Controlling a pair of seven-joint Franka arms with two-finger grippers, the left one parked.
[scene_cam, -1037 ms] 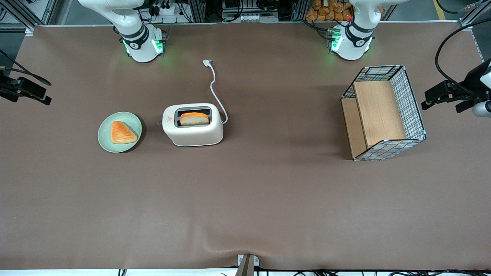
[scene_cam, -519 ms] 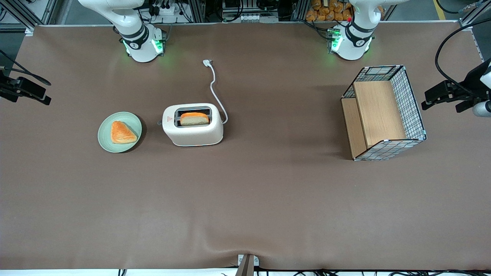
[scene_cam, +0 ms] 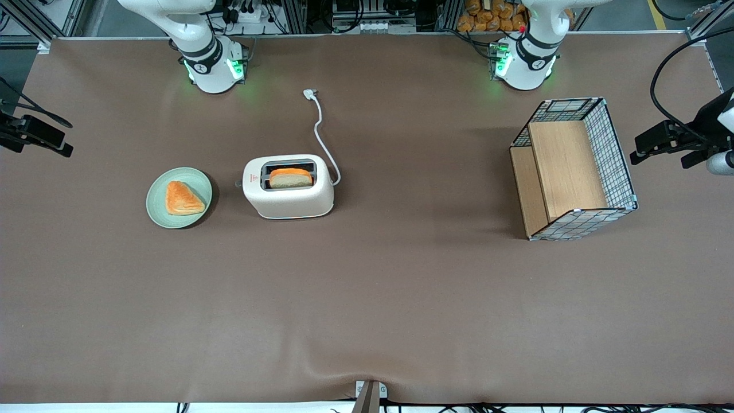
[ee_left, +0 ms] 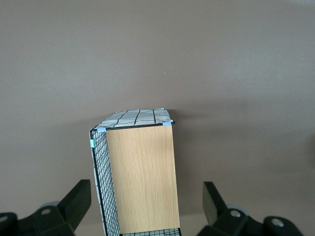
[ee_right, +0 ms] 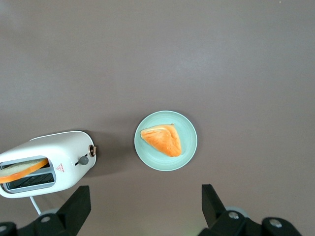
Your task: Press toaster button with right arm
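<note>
The near edge of the brown surface (scene_cam: 367, 321) carries nothing of the task; the things sit about midway toward its far edge, nearer the working arm's end. There a pale green plate (scene_cam: 179, 197) holds a triangular pastry (scene_cam: 183, 198), and just beside it, apart, stands the toaster (scene_cam: 288, 187) with a slice of toast (scene_cam: 291, 177) upright in its slot. The toaster button (ee_right: 83, 160) juts from the narrow end facing the plate, beside a small round dial (ee_right: 91, 150). The white cord (scene_cam: 322, 137) trails toward the far edge, where the right arm (scene_cam: 189, 34) is based. The end effector (scene_cam: 34, 135) hangs at the surface's side edge, well apart from the toaster, fingers spread. The toaster is probably light plastic, apt to slide or tip, so the tab wants a straight downward push from one fingertip, no gripping. The tab looks small and stiff, though its travel cannot be judged.
</note>
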